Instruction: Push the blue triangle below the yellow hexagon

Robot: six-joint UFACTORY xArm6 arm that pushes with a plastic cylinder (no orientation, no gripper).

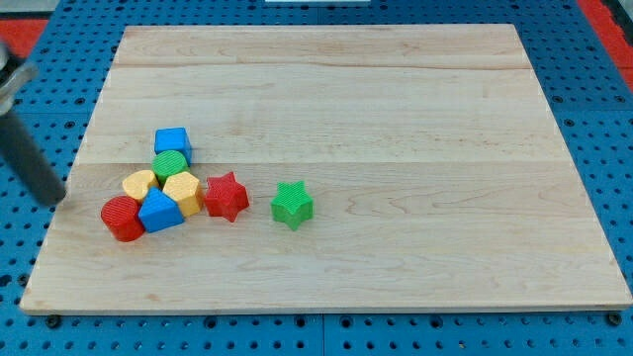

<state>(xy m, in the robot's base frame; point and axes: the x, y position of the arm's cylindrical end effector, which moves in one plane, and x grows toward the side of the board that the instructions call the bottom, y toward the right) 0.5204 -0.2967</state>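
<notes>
Blue triangle (160, 212) already touches the yellow hexagon (183, 192) at its lower left; my tip (55, 201), jawless, moves fast off-left: nudge it gently rightward, sparing the red cylinder (123, 218).

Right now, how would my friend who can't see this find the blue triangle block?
Start at the wooden board and go to the bunch of blocks in its lower left part. The blue triangle sits along that bunch's bottom edge, squeezed between the red cylinder and the yellow hexagon. The only other blue block, the blue cube, is square and sits at the bunch's top.
</notes>
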